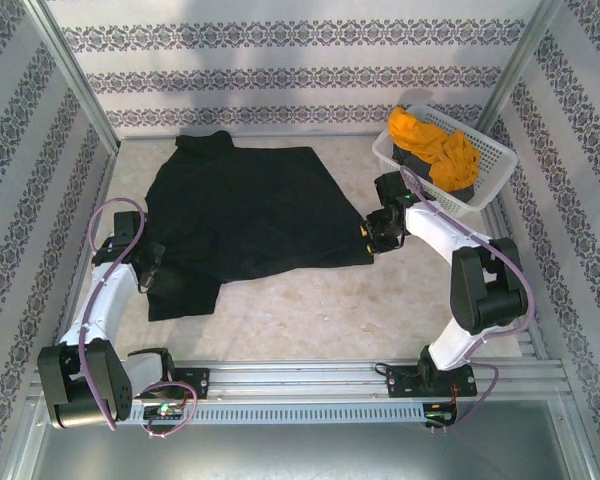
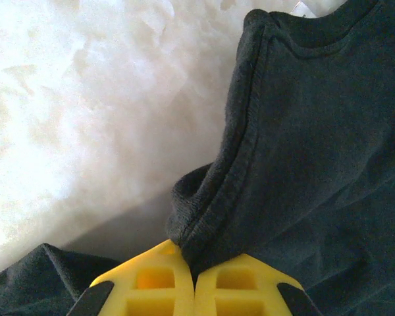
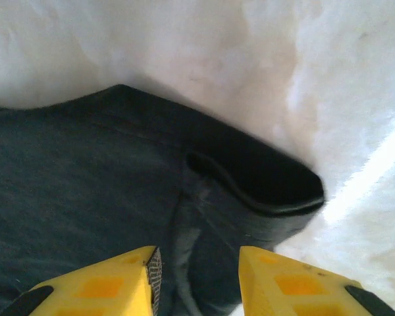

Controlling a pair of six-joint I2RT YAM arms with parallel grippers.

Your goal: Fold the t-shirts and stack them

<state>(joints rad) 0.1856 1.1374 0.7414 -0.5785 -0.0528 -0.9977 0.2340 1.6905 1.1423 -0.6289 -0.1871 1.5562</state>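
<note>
Left hand [image 2: 194,280] clenched on the black t-shirt [image 1: 250,210] at its edge, right hand [image 3: 197,276] released above the opposite corner; garment spread unfolded on the bench [image 1: 310,310], orange-yellow t-shirt [image 1: 432,140] and dark grey t-shirt [image 1: 416,163] still in the basket [image 1: 420,187], nothing yet stacked.

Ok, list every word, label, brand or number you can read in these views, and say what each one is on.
No text can be read in any view.
White neck tag inside the collar of the black t-shirt: cut off by the edge of the picture, and nothing on it is legible.
Wallpaper: bands of ornament, no lettering.
</note>
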